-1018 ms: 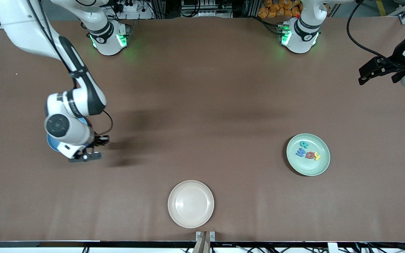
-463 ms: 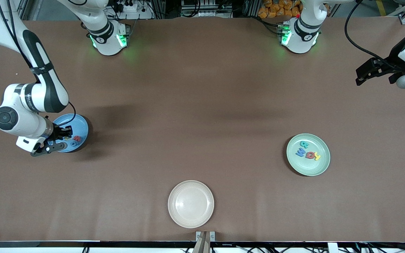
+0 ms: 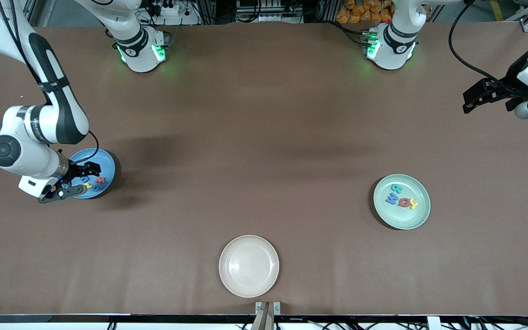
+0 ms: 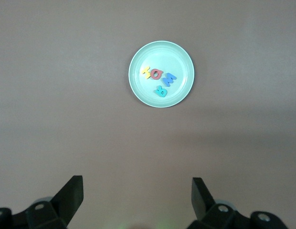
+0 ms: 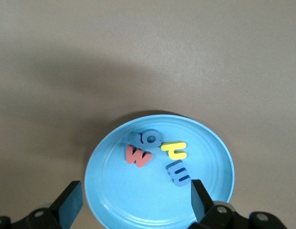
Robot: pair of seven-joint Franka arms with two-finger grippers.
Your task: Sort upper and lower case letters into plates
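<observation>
Hovering over the blue plate [image 3: 103, 166] at the right arm's end of the table, the right gripper [image 3: 72, 183] stands spread and empty above four letters [image 5: 157, 155]. Four more letters [image 3: 401, 198] lie in the green plate [image 3: 422, 215] toward the left arm's end. The left gripper [image 3: 488, 94], also spread, waits over bare table. A careless lift could clip the blue plate's rim and scatter pieces; the cream plate [image 3: 227, 284] sits unused.

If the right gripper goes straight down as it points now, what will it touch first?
Probably the blue plate: the open right gripper hangs over its bare part, beside the four letters. Height above it is unclear.
</observation>
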